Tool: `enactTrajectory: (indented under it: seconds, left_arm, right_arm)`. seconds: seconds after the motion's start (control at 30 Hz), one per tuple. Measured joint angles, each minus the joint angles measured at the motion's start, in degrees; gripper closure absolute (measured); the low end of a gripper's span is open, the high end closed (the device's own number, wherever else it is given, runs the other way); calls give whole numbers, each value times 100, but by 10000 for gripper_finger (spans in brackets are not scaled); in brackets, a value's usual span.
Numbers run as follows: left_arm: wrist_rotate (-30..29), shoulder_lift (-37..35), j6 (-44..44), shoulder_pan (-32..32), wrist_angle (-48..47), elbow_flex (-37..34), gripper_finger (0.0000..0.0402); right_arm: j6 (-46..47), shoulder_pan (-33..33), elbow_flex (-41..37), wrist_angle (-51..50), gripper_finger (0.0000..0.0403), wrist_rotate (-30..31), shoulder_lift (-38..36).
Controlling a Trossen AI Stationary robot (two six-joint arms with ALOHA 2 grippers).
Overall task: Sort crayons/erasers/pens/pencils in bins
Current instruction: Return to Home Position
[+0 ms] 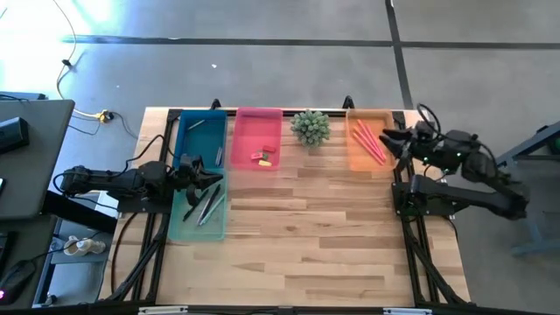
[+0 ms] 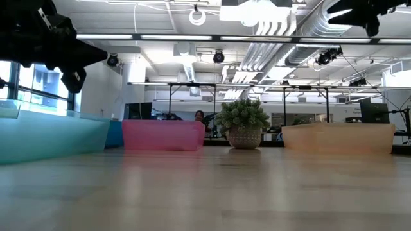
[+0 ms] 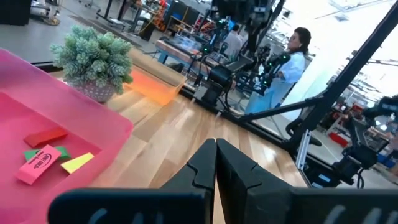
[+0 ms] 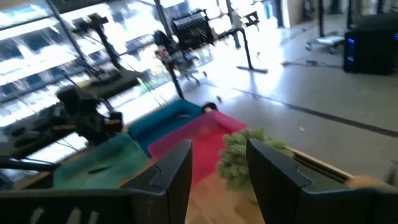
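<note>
The right gripper (image 1: 388, 137) hangs with its fingers spread and nothing between them, above the outer long edge of the orange bin (image 1: 357, 161). The pencils (image 1: 368, 140) lie inside that bin, directly ahead of the fingertips and lower. Their long axes run slantwise along the bin's length and across the line in which the gripper points. This arm is by far the nearer to them.

The left gripper (image 1: 210, 178) has its fingers pressed together on nothing. It hovers where the blue bin (image 1: 194, 140) meets the teal bin (image 1: 188, 229). Dark sticks (image 1: 208, 206) rest in the teal bin, below and just to one side of it. The erasers (image 1: 262, 157) sit ahead of its fingertips in the pink bin (image 1: 256, 112). Past that bin, between the two grippers, stands the plant (image 1: 311, 128).

No loose piece shows on the table (image 1: 315, 236), so the sorting looks done. Only settling the right arm into its rest pose appears to be left. That means lowering it and swinging it toward the near end of the orange bin
</note>
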Motion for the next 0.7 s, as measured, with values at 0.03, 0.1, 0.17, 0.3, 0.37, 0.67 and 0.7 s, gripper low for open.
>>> enactTrajectory:
  seconds: [0.03, 0.1, 0.17, 0.3, 0.37, 0.67, 0.7]
  left_arm:
    - [-17, 0, -43, 0, -1, 0, 401]
    - [-58, 0, -96, 0, -7, 0, 401]
    - [-63, 0, -101, 0, -9, 2, 401]
    - [-87, 0, 37, 0, -14, 4, 401]
    - [-102, 0, 252, 0, -22, 4, 401]
    - [-361, 0, 710, 0, -13, 4, 401]
    - [-361, 0, 712, 0, -14, 4, 401]
  right_arm:
    - [1, -1, -193, 223, 258, -45, -89]
    - [2, -1, -584, 615, 258, -143, -252]
    - [33, 1, -955, 955, 258, -213, -400]
    - [306, -1, -1673, 1602, 258, -445, -654]
    - [452, 1, -1991, 1864, 258, -553, -744]
    - [787, 4, -3026, 2961, 258, -849, -934]
    - [824, 4, -3119, 3081, 258, -921, -934]
